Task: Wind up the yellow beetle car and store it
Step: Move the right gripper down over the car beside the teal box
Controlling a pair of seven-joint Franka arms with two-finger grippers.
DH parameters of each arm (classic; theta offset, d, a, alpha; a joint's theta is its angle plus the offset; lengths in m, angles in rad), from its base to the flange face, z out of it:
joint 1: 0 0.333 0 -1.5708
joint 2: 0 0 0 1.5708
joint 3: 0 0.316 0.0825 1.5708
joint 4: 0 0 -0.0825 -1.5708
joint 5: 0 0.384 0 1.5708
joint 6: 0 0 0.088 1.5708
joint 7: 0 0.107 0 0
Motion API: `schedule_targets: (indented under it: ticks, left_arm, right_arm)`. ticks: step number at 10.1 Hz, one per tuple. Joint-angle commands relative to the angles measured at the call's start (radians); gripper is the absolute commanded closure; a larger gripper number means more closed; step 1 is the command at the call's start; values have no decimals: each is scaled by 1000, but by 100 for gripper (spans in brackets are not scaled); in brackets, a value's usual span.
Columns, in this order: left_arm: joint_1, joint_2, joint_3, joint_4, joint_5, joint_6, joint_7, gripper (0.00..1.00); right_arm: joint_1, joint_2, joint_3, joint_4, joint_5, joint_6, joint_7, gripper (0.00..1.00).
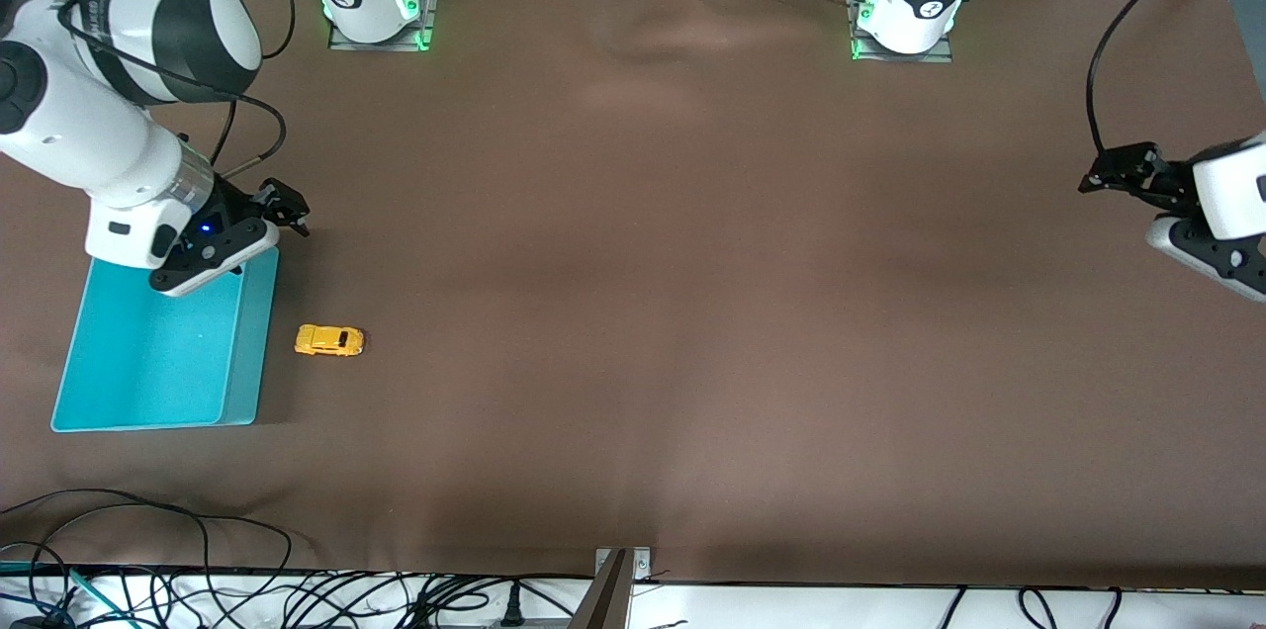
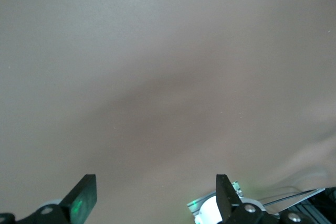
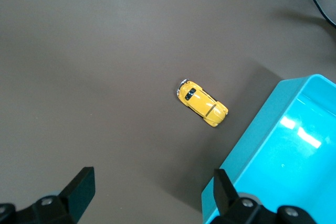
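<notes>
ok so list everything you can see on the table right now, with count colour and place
yellow beetle car: one, yellow-orange, upright on the table beside the bin, on the side toward the left arm's end.
bin: one, turquoise, nothing visible inside, at the right arm's end of the table.
tablecloth: one, brown, covering the table.
cables: several, black, along the table edge nearest the front camera.
right gripper: one, black, jaws open, over the bin's farther rim.
left gripper: one, black, jaws open, moving over bare cloth at the left arm's end.
</notes>
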State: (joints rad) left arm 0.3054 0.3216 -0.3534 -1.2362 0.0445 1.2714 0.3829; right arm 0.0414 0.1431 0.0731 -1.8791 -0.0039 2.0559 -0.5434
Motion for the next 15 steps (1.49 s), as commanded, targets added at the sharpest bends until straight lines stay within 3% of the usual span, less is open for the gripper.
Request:
schedule_targets:
  ticks: [1,2,4,7,10,15]
  left_arm:
    - [-176,-192,262,-232,-136,162,-29,0]
    - [-198,-263,286,-326,-140,193,-41,0]
    - [-239,-363,289,-414,-65,221,-164,0]
    - [-261,-372,306,-417,-40,215,-188,0]
    - [-337,-368,407,-417,-66,217,-183,0]
    - [-338,-357,401,-396,-67,192,-193,0]
  right_arm:
    - [-9,35,-18,-46,-10,101,-169,0]
    - [-12,70,-33,-46,-7,136,-266,0]
    - [-15,134,-65,-46,-2,193,-399,0]
    - [-15,206,-69,-46,-2,274,-499,0]
    - [-35,289,-64,-43,4,364,-628,0]
    - [-37,386,-59,-34,1,493,-677,0]
